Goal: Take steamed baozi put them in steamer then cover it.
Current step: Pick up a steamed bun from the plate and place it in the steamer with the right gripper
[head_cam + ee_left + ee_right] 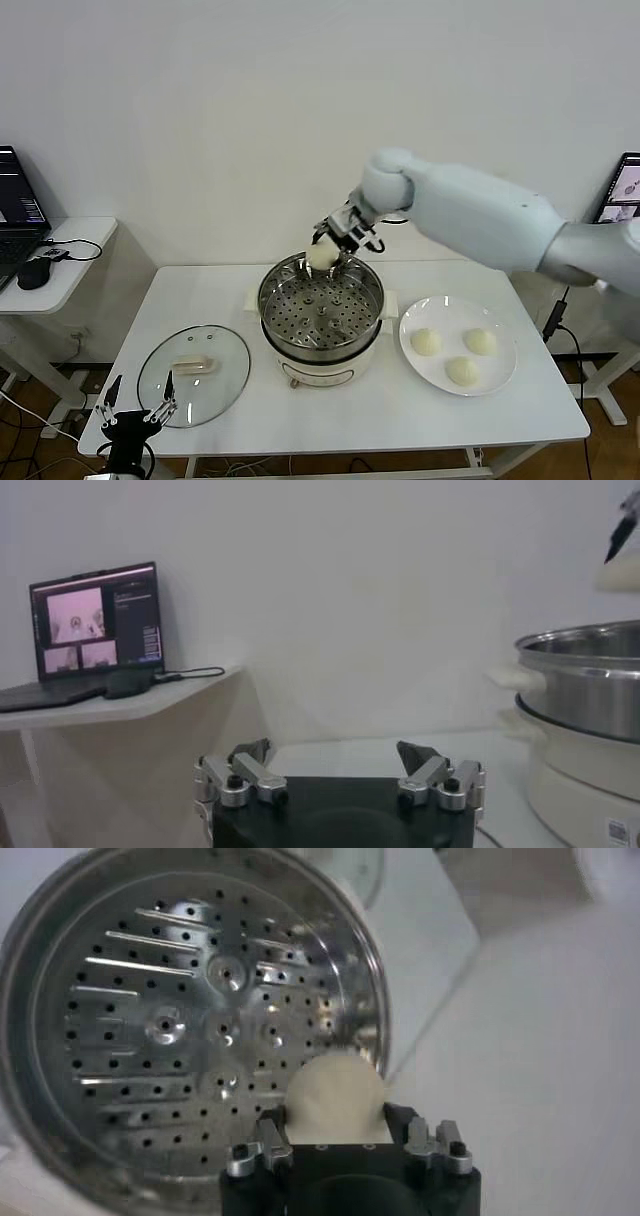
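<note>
Baozi (335, 1098), smooth, creamy-white, round dough

The right arm reaches in from the right side, bent at the wrist, with its hand pointing down. The right gripper (335, 250) has its fingers (262, 1138) on both sides of a bun (335, 1098) and holds it up in the air. The left gripper (137, 411) sits low at the near left, and its fingers (240, 772) are spread wide with nothing between them.
</note>
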`<state>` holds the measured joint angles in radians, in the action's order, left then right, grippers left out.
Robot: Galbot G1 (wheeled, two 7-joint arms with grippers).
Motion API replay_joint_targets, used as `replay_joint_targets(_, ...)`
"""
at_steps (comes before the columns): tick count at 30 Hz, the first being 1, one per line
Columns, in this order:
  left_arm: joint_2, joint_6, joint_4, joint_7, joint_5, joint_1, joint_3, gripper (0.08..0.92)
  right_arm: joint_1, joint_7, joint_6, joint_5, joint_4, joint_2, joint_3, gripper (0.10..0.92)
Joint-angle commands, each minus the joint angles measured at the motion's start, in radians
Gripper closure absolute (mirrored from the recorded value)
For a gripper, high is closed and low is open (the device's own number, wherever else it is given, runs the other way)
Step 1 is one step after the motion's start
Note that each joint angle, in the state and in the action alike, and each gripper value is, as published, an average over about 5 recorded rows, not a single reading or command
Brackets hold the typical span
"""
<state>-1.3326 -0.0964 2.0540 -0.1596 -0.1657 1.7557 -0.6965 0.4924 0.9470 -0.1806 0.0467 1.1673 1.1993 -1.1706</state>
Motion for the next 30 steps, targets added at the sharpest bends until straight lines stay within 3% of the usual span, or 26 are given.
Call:
replay_joint_targets(1,-0.002,0.001,-0.004,0.0,-0.002,-0.008,0.001,0.177,-0.033,-0.04,-0.204,0.182,-0.043,0.066,-0.057,0.397)
replay_joint_targets(30,-0.011,0.0,0.005,-0.009,0.001,-0.006,0.005,0.177,-0.118,-0.16,-0.314,0.351,-0.177,0.084,-0.01,0.352)
